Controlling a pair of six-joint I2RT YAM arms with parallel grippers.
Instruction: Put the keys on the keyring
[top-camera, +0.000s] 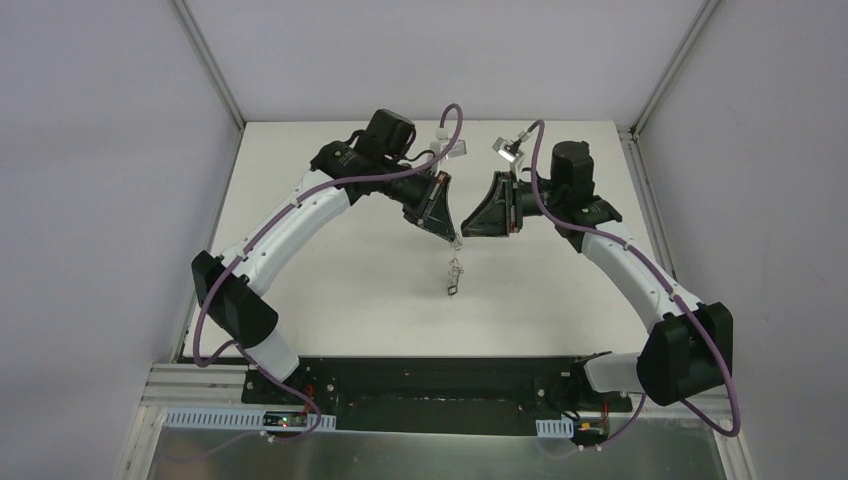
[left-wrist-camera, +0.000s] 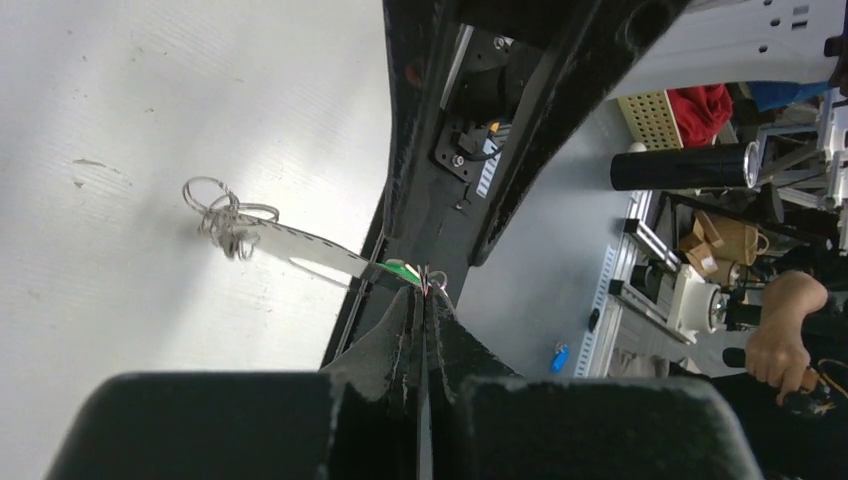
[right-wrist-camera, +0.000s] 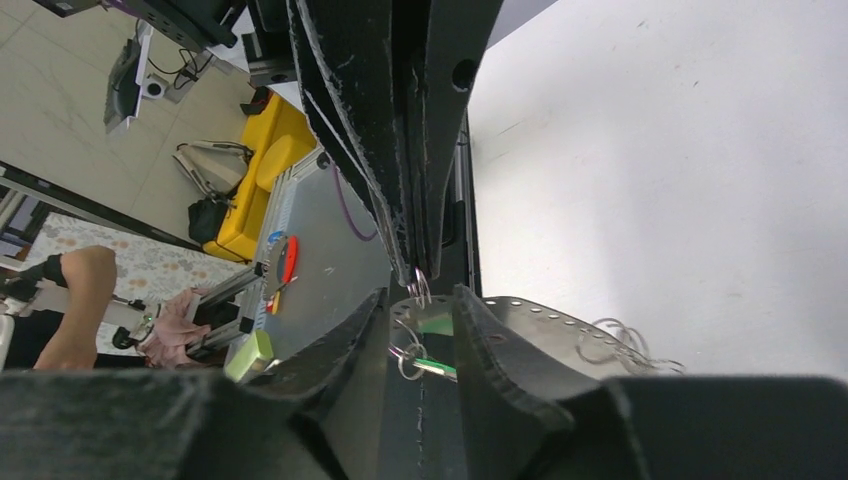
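Left gripper (left-wrist-camera: 425, 296), pressed shut, pinches the keyring (right-wrist-camera: 418, 289) over open surface (top-camera: 330, 300), far from edges; right gripper (right-wrist-camera: 420, 300) spread beside the dangling green key (left-wrist-camera: 404, 270).

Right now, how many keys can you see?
1. A green-headed key hangs from the shut left fingers, its head between the parted right fingers, with wire rings tangled at its tip. Other keys may be hidden.
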